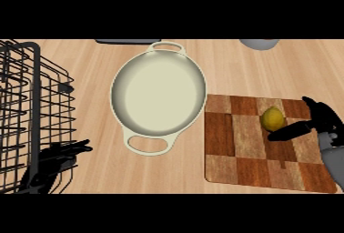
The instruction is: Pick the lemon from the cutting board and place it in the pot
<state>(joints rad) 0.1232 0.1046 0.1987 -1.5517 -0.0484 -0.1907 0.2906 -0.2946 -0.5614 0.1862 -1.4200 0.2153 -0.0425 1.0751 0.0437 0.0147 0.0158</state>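
Nearest the lower edge, the left robot hand point(62, 154) rests with relaxed fingers behind the bars of a black wire rack point(30, 104), holding nothing. On the other side, the right robot hand point(316, 125) is spread open over the checkered cutting board point(249, 159), one finger above and the thumb below and beside the lemon point(272, 118), not yet closed on it; whether the thumb touches the fruit I cannot tell. The lemon lies on the board's far half. The likely trouble: the rounded fruit could roll away if the digits close off centre, or slip out on the carry left to the pot. Further off, the cream oval pot point(121, 91) sits with its handles near and far. The bench point(222, 63) is pale wood, with a grey vessel point(259, 43) at its far edge.
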